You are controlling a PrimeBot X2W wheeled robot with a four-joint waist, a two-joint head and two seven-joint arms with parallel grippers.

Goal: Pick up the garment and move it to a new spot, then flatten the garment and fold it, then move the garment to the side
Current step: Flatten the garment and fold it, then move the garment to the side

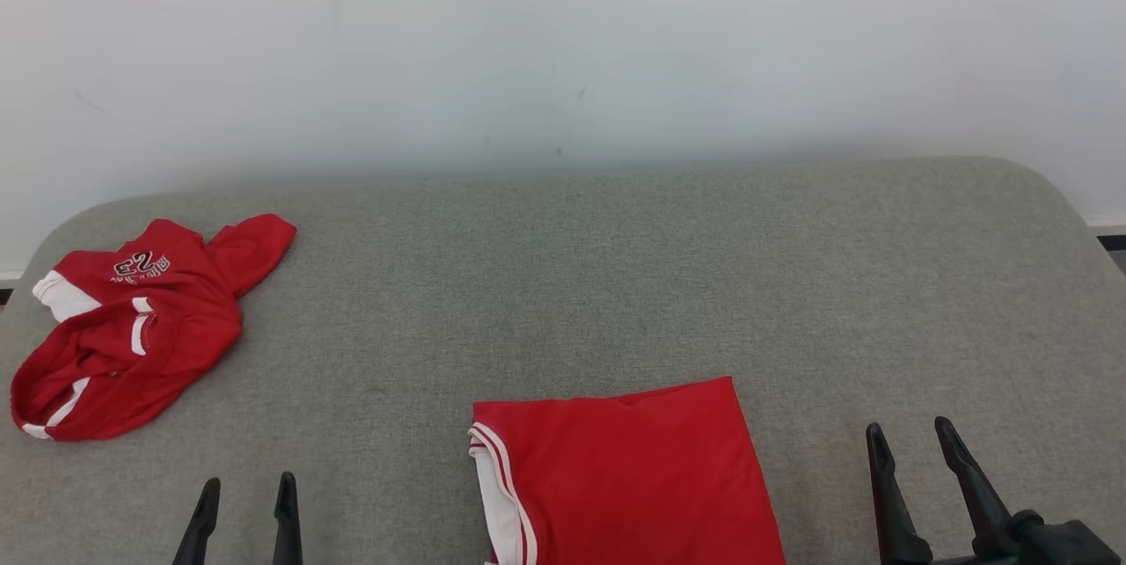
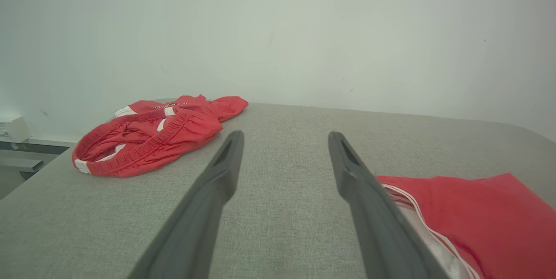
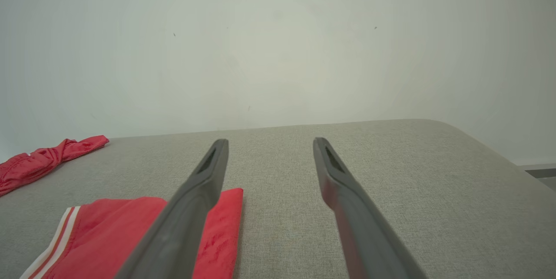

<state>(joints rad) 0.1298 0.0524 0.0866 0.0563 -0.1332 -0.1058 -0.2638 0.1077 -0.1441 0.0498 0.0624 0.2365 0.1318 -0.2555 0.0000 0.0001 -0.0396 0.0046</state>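
From the head I see a grey cloth table (image 1: 616, 283) by a white wall (image 1: 563, 37). The folded red garment (image 1: 629, 477) lies at the near edge, between my left gripper (image 1: 248, 484) and right gripper (image 1: 908, 426). Both are wide apart and empty. My left wrist shows the stretchy waistband on the crumpled red shorts (image 2: 147, 140). My right wrist sees part of both garments.

Bright, flat, diffuse light, seemingly from overhead. In the head view the wall (image 1: 563, 37) is evenly lit, with a soft grey shadow band along its foot at 12 o'clock, just above the tabletop (image 1: 616, 283). Faint soft-edged shadow hugs the crumpled red garment (image 1: 132, 327) at 9 o'clock. Reds are saturated and the cloth is matte. In the wrist views the wall is brightest at centre and dimmer toward the corners, with a slight greenish tint. Wide-angle bending curves the tabletop's far edge. Left fingers (image 2: 204, 209) and right fingers (image 3: 356, 218) go soft toward 6 o'clock, tips sharper. Tabletop weave is crisp mid-frame.
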